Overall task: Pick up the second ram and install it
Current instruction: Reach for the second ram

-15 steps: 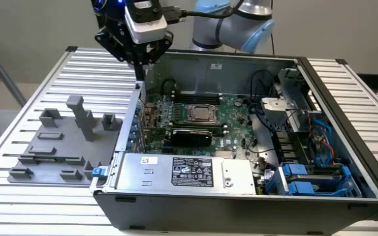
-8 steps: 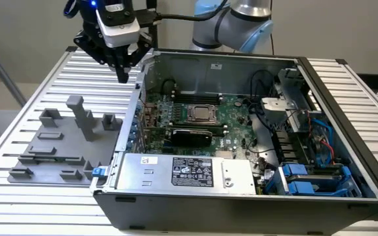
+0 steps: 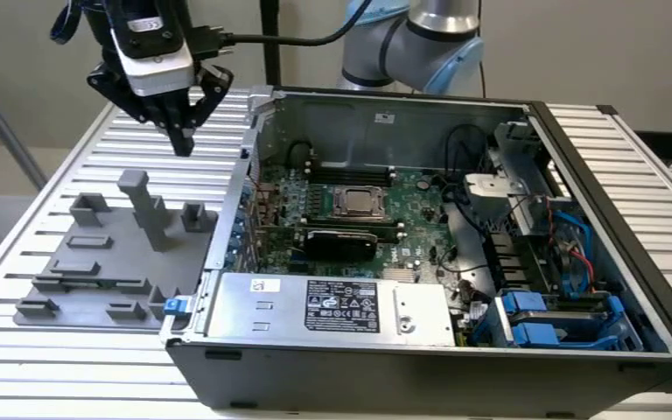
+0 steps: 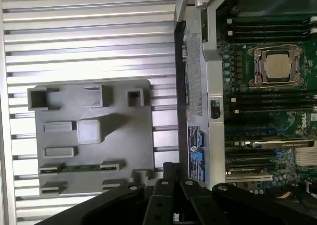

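Note:
The second ram is a thin green stick lying in a holder slot of the grey fixture plate. That plate sits on the slatted table to the exterior view's left of the open computer case. My gripper hangs high above the far side of the plate, with its fingers pointing down, shut and holding nothing. In the wrist view the gripper is apart from the ram, between the plate and the case wall. The motherboard's long black memory slots lie beside the CPU socket.
A tall grey post and several low blocks stand on the fixture plate. The case's metal wall rises between plate and motherboard. A power supply and blue drive bays fill the case's near side. The arm's base stands behind the case.

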Controlling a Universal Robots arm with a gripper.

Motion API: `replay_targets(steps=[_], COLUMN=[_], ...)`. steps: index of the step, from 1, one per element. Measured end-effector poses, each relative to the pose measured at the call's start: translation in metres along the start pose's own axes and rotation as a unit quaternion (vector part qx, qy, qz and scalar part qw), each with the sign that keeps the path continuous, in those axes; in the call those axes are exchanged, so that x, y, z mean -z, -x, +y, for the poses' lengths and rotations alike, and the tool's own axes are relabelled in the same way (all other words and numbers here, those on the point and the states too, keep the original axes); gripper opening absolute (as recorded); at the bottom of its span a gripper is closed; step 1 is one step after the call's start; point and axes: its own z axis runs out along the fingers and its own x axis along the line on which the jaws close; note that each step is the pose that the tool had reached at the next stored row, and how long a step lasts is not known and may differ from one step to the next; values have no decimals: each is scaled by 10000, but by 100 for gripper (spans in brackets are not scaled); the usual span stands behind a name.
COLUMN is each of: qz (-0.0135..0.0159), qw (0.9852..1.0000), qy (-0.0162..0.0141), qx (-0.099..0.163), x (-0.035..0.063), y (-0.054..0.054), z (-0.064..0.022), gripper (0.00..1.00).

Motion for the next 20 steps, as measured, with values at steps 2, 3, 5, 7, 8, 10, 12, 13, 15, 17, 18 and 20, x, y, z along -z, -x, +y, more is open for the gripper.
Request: replay_targets(steps=[2,3,5,7,8,10,12,13,15,17,18,20], qz=[0,0,0,0,0,0,0,0,0,0,0,0], qw=[10000,10000,10000,10000,10000,10000,10000,10000,10000,10000,10000,10000], qy=[0,0,0,0,0,0,0,0,0,0,0,0], qx=[0,0,0,0,0,0,0,0,0,0,0,0], x=[-19,-30,-52,-73,-84,-107,-128,-142,-167,-195,-208,-239], y=[-93,-137,-227,-315,-360,-453,-539,-588,-677,-770,-812,-905], z=[-26,-38,-61,-85,-96,-121,-142,-154,-172,-191,-199,-216], gripper=[0,0,0,0,0,0,0,0,0,0,0,0])
